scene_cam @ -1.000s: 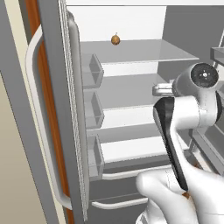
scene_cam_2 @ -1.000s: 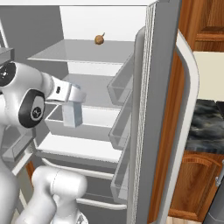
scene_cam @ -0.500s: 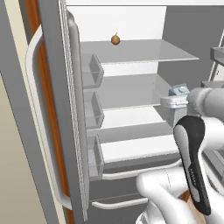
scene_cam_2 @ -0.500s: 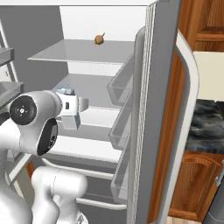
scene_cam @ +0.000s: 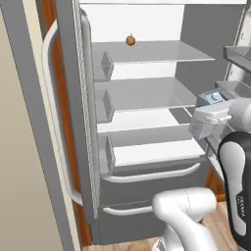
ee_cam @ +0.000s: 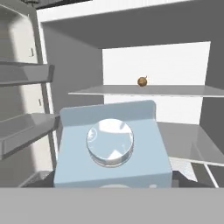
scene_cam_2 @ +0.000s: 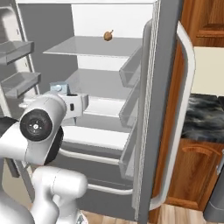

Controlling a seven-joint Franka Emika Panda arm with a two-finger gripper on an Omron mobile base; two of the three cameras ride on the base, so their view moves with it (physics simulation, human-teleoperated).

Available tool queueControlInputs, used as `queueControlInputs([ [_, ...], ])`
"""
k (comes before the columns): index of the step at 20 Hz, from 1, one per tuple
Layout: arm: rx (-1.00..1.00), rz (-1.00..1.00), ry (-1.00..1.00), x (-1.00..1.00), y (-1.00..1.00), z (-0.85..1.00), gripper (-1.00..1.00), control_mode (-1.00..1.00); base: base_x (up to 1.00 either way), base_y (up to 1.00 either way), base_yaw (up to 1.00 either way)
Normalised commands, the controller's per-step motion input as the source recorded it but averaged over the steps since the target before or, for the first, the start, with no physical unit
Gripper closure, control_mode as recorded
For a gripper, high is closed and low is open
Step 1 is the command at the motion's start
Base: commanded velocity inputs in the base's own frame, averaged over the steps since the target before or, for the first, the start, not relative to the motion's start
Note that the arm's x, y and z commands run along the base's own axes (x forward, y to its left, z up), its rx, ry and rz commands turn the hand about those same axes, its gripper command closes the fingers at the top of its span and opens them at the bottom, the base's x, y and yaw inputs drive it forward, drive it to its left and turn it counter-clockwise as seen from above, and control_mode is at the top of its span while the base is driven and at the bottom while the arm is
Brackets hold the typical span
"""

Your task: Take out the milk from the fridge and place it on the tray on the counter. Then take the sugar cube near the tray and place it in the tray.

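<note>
The fridge (scene_cam: 147,93) stands open, its white shelves facing me. My gripper (scene_cam: 210,117) is in front of the middle shelves and is shut on the milk (scene_cam: 212,98), a pale carton with a round cap on top. From the right base the milk (scene_cam_2: 59,87) pokes up just behind the hand of the gripper (scene_cam_2: 70,103). Close up, the milk (ee_cam: 113,153) sits low in the middle and covers my fingertips. A strip of the black marble counter (scene_cam_2: 205,118) shows past the right door. The tray and the sugar cube are out of view.
A small brown round thing (scene_cam: 130,40) lies on the top shelf. Grey door bins (scene_cam_2: 131,70) line the right door, whose long pale handle (scene_cam_2: 186,105) curves outward. The left door and its handle (scene_cam: 54,122) stand close. Wooden cabinets (scene_cam_2: 197,175) sit under the counter.
The hand has drawn back a little from the shelves with the milk in it. The arm's elbow has swung down and toward the cameras.
</note>
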Motion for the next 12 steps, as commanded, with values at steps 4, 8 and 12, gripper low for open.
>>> queueControlInputs([
  [4,0.00,0.00,0.00,0.00,0.00,0.00,1.00,1.00,-0.93,0.48,0.03],
  [8,0.00,0.00,0.00,0.00,0.00,0.00,1.00,1.00,-1.00,0.25,0.00],
  [12,0.00,0.00,0.00,0.00,0.00,0.00,1.00,1.00,-1.00,0.02,-0.09],
])
